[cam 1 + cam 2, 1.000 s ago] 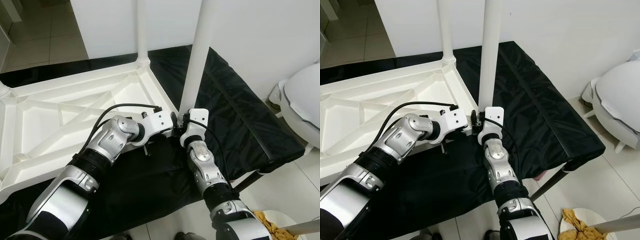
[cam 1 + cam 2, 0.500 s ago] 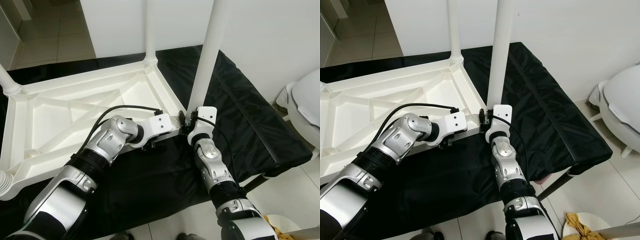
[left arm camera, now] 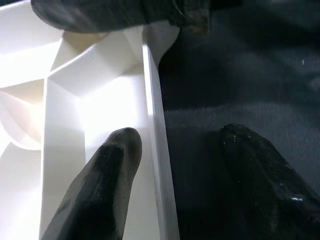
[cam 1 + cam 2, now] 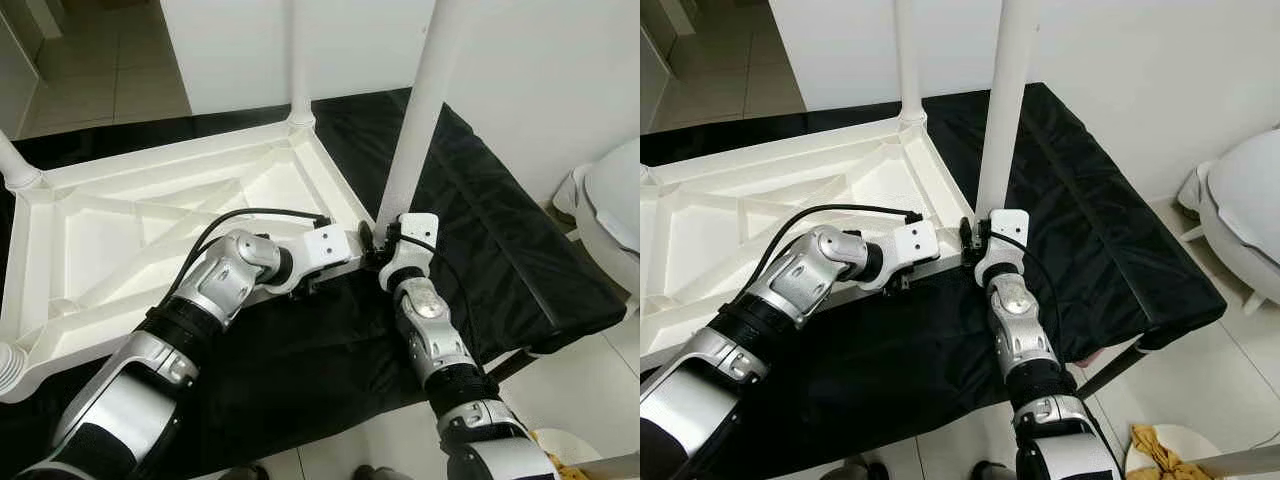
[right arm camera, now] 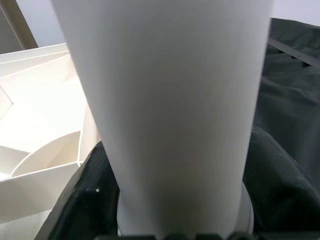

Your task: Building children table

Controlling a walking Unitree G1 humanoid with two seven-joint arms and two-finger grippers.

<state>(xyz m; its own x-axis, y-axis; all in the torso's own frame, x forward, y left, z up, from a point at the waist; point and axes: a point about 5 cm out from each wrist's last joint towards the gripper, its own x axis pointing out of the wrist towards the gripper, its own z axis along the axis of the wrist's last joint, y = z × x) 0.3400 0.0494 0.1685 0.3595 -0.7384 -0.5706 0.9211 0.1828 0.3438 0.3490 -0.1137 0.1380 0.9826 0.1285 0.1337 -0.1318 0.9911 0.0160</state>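
One upturned white tabletop (image 4: pixel 150 215) lies on one black cloth-covered bench (image 4: pixel 500 240). Three white legs stand at the tabletop's corners: the near-right leg (image 4: pixel 420 110), the far-right leg (image 4: pixel 298 60), the far-left leg (image 4: pixel 12 165). Two silver arms reach the tabletop's near-right corner.

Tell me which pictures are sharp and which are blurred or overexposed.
Both eye views are sharp and evenly lit, with the glossy black cloth reflecting softly. In the left wrist view the left claw is blurred from closeness, and the white plastic table frame glares to near-white. In the right wrist view the white round table leg is very close and soft-edged.
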